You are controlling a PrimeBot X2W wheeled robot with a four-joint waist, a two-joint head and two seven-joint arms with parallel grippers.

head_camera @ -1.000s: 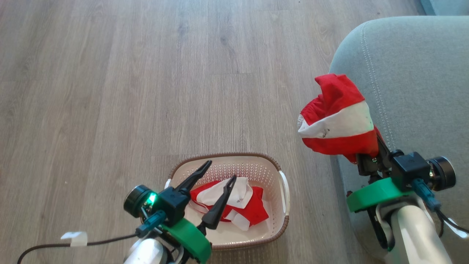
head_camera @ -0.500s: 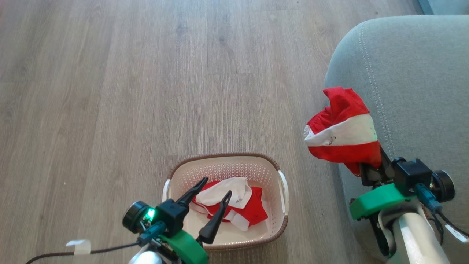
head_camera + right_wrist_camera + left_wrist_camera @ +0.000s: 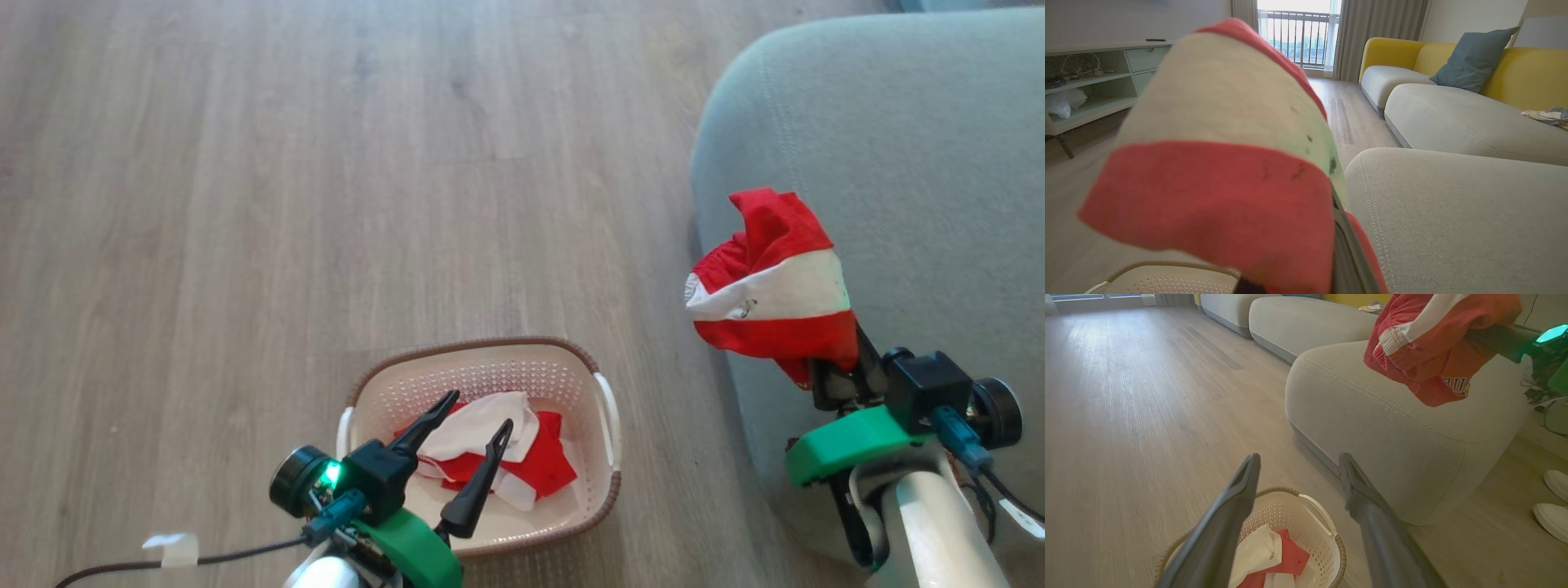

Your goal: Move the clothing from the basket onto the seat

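A red-and-white garment (image 3: 767, 286) is held bunched in the right gripper (image 3: 834, 371), whose fingers are clamped on a fold of it, over the edge of the grey-green seat (image 3: 898, 163). The left gripper (image 3: 480, 411) is poised with its fingers spread wide above the basket (image 3: 478, 347), where a second red-and-white garment (image 3: 543, 469) lies crumpled. The fabric is judged light, limp and easily snagged, so a raised fold near the heap's middle is best pinched. Two garments are counted, though the heap may hide more; one basket and one seat are counted.
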